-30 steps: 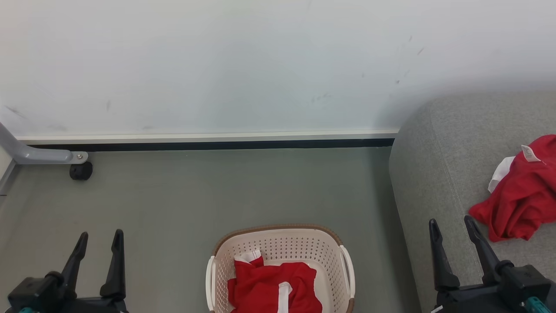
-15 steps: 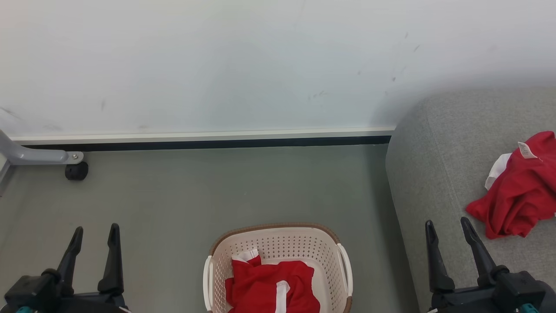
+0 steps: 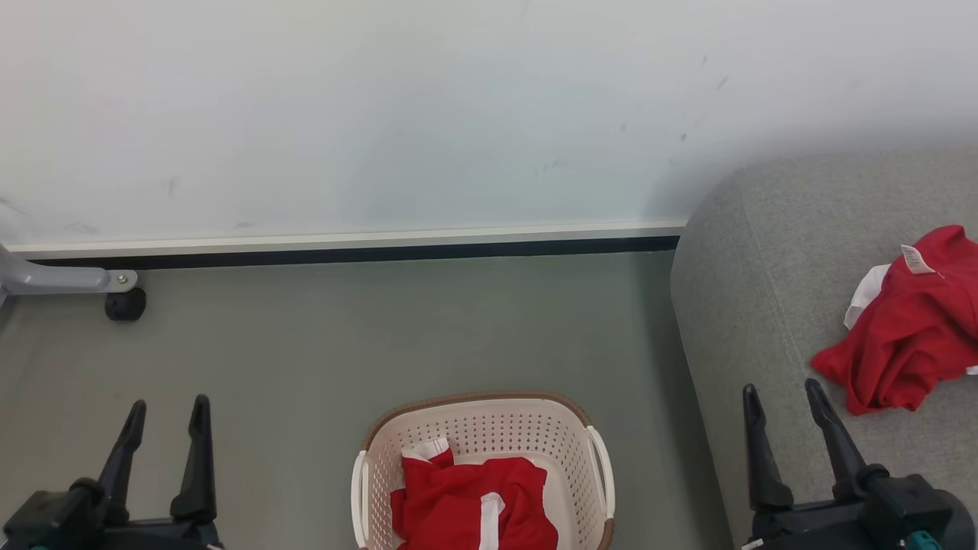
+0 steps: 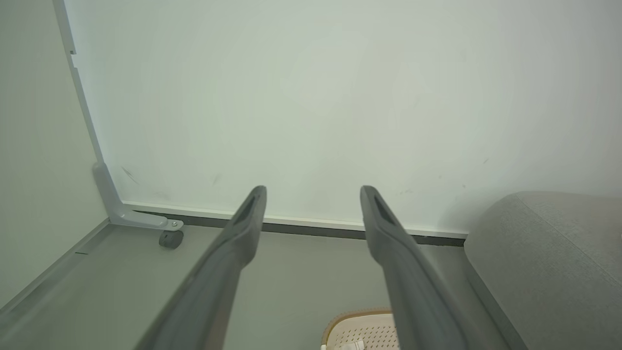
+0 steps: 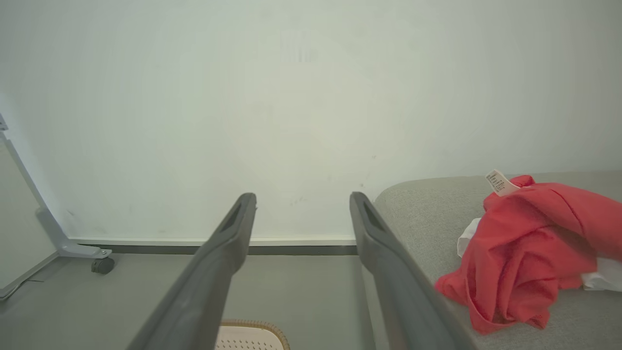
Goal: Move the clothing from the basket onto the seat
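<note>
both pincers are released and empty. the left gripper [image 3: 170, 402] sits at the lower left of the head view and the right gripper [image 3: 781, 387] at the lower right, each with its two fingers spread and pointing up that view, toward the wall.

one red garment [image 3: 909, 344] already lies crumpled on the sofa [image 3: 749, 290], just beyond the right gripper's fingertips. the other garment [image 3: 466, 496] is bunched in the basket [image 3: 481, 399], against its left wall and near side, with a white stripe running toward you.

what your next move turns on: the basket stands on the floor between the two grippers and below them, nearer the robot's body than either set of fingertips. so the fingers point past it, not at it. the left wrist view shows this, with the basket rim low between the left fingers.

the frame edge cuts off the heap, so you cannot read its long axis.

neither arm is clearly nearer. i would judge the right one better placed, since the sofa lies on its side. expect to tip the wrist down and draw back before closing.
</note>
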